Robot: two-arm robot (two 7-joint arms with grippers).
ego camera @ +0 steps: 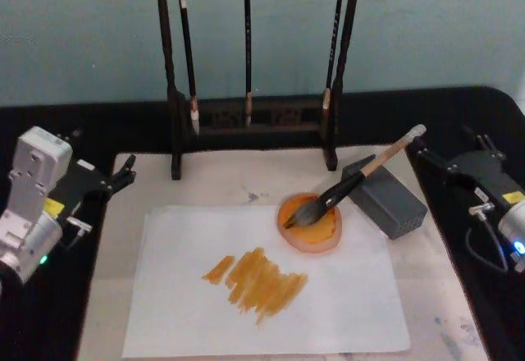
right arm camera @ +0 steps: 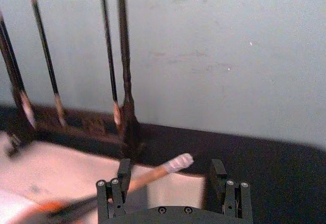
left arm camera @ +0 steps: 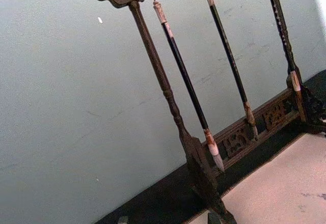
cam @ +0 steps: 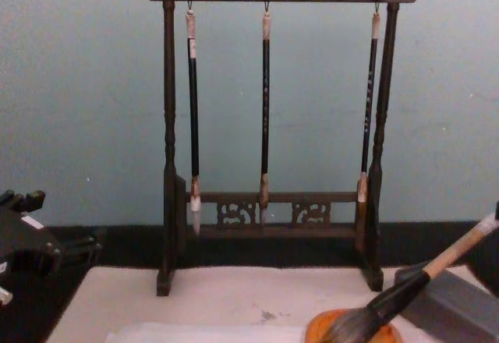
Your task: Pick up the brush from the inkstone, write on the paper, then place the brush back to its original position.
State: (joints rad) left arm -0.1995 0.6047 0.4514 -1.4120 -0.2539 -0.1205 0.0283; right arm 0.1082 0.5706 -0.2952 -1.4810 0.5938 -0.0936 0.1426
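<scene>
Orange strokes [ego camera: 256, 283] mark the white paper [ego camera: 328, 303] on the beige mat [ego camera: 230, 180], and the brush [ego camera: 353, 187] lies tilted with its bristles in the orange inkstone [ego camera: 316, 236] and its tan handle propped on a grey block [ego camera: 394, 205]. The right gripper [right arm camera: 171, 169] hangs at the mat's right side, just beyond the handle's pale end, jaws spread apart and holding nothing. The left gripper [ego camera: 123, 174] sits by the mat's left edge, well apart from the brush, and it is open.
</scene>
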